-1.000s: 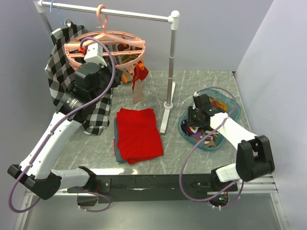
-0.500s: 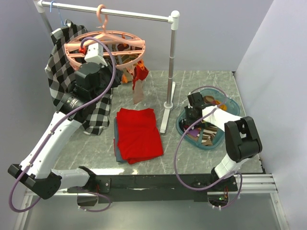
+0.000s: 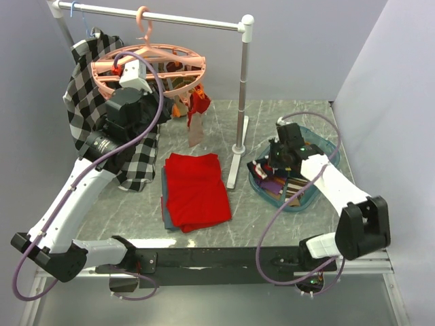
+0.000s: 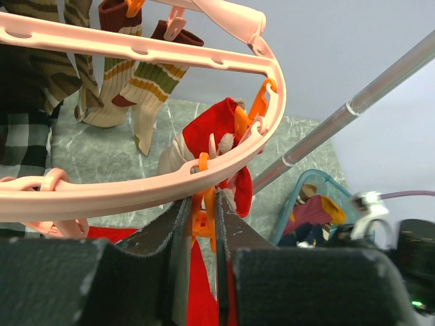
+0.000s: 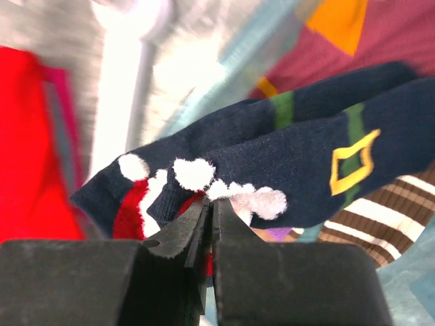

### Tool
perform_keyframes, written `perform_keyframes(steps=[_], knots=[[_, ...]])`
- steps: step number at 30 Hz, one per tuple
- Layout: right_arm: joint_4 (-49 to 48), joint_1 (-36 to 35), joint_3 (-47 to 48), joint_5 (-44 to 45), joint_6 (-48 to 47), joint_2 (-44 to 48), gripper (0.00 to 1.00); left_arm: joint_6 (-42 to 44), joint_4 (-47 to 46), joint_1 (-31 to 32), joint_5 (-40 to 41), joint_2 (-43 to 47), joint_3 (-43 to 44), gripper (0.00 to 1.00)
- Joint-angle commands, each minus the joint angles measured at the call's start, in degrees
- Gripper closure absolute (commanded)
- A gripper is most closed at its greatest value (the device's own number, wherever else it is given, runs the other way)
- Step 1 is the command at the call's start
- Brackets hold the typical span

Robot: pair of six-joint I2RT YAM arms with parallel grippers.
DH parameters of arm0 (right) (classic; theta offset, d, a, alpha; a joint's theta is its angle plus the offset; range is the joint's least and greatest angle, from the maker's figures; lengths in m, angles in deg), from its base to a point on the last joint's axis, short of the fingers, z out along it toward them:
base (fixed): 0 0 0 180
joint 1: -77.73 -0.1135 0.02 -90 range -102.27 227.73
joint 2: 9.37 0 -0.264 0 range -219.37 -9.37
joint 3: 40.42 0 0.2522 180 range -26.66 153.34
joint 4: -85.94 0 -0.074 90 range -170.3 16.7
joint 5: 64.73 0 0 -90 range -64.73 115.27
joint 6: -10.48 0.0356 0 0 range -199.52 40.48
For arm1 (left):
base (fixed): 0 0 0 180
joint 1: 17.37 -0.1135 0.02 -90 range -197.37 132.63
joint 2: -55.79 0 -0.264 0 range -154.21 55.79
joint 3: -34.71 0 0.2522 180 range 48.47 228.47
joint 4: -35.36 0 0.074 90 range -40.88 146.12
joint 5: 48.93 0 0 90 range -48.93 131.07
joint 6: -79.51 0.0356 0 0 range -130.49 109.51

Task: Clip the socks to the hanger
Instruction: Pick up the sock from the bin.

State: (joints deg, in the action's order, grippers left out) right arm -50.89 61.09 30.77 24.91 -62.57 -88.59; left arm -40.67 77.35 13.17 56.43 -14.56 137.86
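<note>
Socks (image 3: 293,185) in the basin, one navy sock pinched and drawn over the rim

Right gripper (image 5: 208,207) is clenched on the fluffy white cuff of a navy sock (image 5: 306,163). In the right wrist view the sock's long axis runs from lower left to upper right, with the cuff at the jaws and the green band and yellow buckle further out. Two navy layers lie along each other; whether they are one sock or a pair I cannot tell. From above, the sock droops over the left rim of the teal basin (image 3: 331,151), right of centre.

Half a second ago this gripper sat lower, at the basin's near-left rim, with the elbow folded close. Now it is higher in the frame, the elbow is swung out to lower right, and the jaws, partly apart a second ago, are shut. The left arm, hanger and cloths are unchanged.

Left gripper (image 4: 199,204), at upper left of the top view, squeezes one orange clip (image 4: 204,229) under the hanger (image 4: 136,190), which hangs from the rail stand (image 3: 241,81).

Count: one clip hanger, one blue hanger, one stand, one basin, one folded red cloth (image 3: 197,190), one checked shirt (image 3: 85,102). Clipped on the hanger are one red sock (image 4: 224,136) and at least two striped socks (image 4: 160,92), the striped ones hanging cuff up
</note>
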Motion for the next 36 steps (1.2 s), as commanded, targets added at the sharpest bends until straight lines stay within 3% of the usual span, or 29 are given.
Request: perform_keyframes(steps=[1,3,11,16,20,22,30,36], knots=[[2.8,1.3,3.4,-3.9,1.9,3.5,0.96,1.7,-2.0,-0.2,0.6,0.5,2.6,0.83],[2.3,1.4,3.1,-5.4,2.8,4.4,0.95,1.7,-2.2,-0.2,0.5,0.7,2.4,0.83],[1.1,1.8,-0.8,-4.1,2.0,2.7,0.76,1.4,-2.3,-0.3,-0.9,1.0,1.7,0.83],[-2.2,1.7,-3.6,-5.3,1.9,1.4,0.75,1.3,-2.3,-0.3,-1.4,1.0,1.5,0.83],[-0.8,1.7,-2.9,-5.4,1.4,1.6,0.81,1.2,-2.0,-0.2,-1.7,1.1,1.2,0.83],[0.2,1.8,-2.1,-4.9,1.5,4.2,1.00,1.0,-2.1,-0.3,-1.8,1.4,1.2,0.83],[6.8,1.7,9.4,-6.9,3.0,11.8,1.00,0.6,-3.2,-0.2,-3.0,1.8,0.8,0.83],[3.2,-0.5,15.3,-16.9,8.0,14.1,1.00,0.6,-3.8,-0.3,-3.3,1.9,0.3,0.83]])
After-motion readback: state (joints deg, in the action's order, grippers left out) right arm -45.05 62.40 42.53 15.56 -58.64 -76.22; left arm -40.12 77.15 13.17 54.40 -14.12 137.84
